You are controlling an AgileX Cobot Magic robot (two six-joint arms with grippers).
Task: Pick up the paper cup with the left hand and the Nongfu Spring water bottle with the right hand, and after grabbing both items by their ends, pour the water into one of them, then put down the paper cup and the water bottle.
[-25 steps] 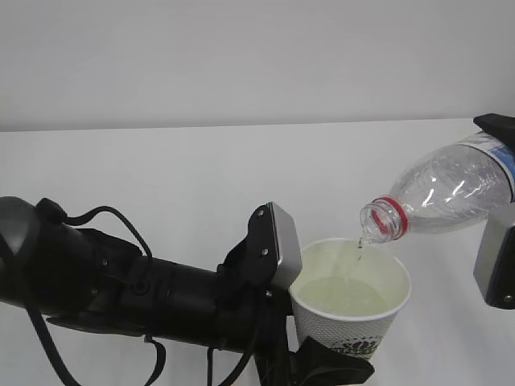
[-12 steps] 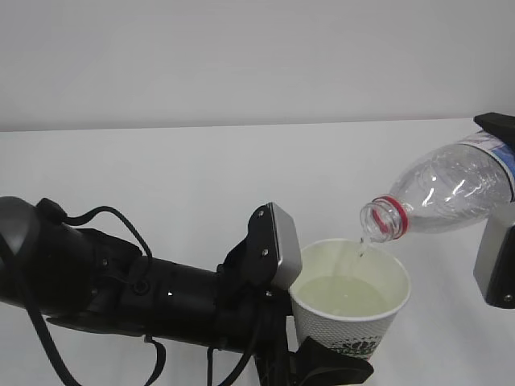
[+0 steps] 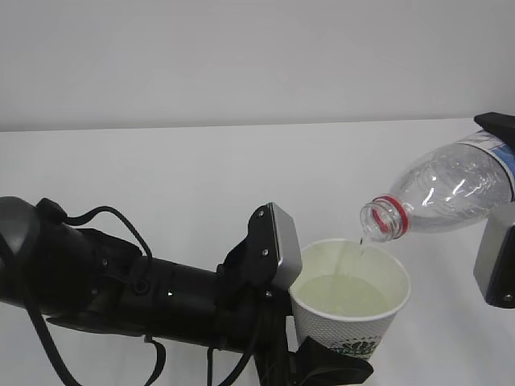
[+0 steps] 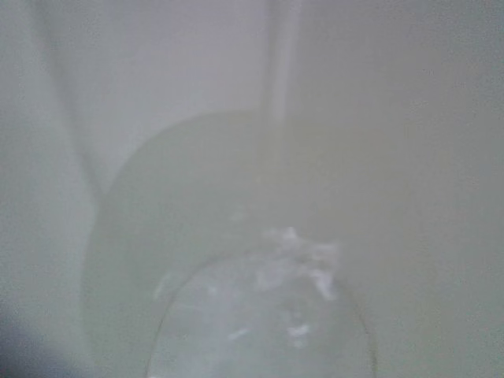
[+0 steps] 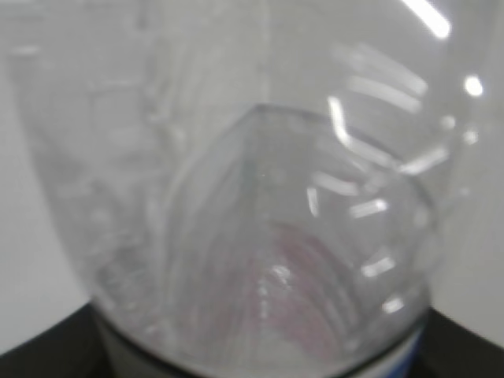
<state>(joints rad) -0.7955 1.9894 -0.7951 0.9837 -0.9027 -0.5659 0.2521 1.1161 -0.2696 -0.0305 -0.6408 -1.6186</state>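
While the clear ribbed plastic Nongfu Spring water bottle (image 3: 451, 193) with its red neck ring hangs tilted, mouth down and to the left, a thin stream of clear water (image 3: 348, 261) falls from its mouth into the white tapered paper cup (image 3: 351, 310) just below. The cup stands upright near the lower edge of the exterior view, lifted off the white tabletop (image 3: 161, 169), with pale liquid pooled in its cream inside and a green logo on its dotted side.

The left gripper (image 3: 326, 363) grips the cup low on its side, jaws parted to the cup's width; the black left arm with cables and a grey square plate (image 3: 278, 241) reaches in from the left. The left wrist view looks into the cup (image 4: 394, 157), where the stream meets a rippled surface (image 4: 291, 260).

The right gripper (image 3: 503, 201) sits at the frame's right edge, clasping the bottle's base end, jaws spread to its width. The right wrist view shows the blurred bottle (image 5: 260, 236) up close.
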